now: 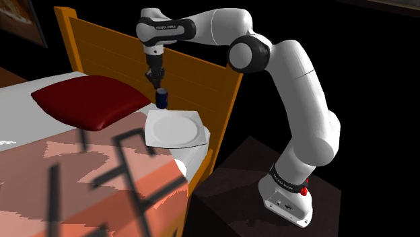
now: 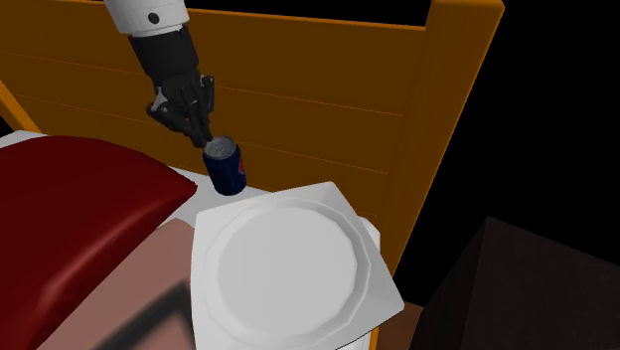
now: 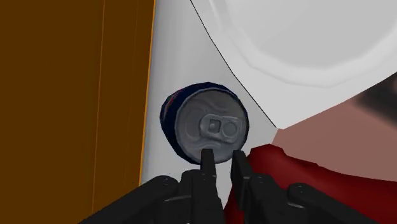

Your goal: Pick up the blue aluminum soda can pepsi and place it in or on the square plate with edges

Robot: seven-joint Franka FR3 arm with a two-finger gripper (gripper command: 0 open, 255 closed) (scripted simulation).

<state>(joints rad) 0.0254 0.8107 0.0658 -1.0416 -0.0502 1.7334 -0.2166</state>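
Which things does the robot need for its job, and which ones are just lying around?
For the job: blue soda can, white square plate, black gripper.

Just lying about: dark red pillow, pink patterned bedcover, orange-brown headboard.

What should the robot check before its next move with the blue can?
1. Blue can standing upright on the bed: ok.
2. Gripper above the can: ok.
3. Fingers wide enough for the can: not ok, they are apart, but the gap looks narrower than the can.
4. Can clasped: not ok, not yet.
5. White square plate bare and right beside the can: ok.
6. Red pillow apart from the can: ok.
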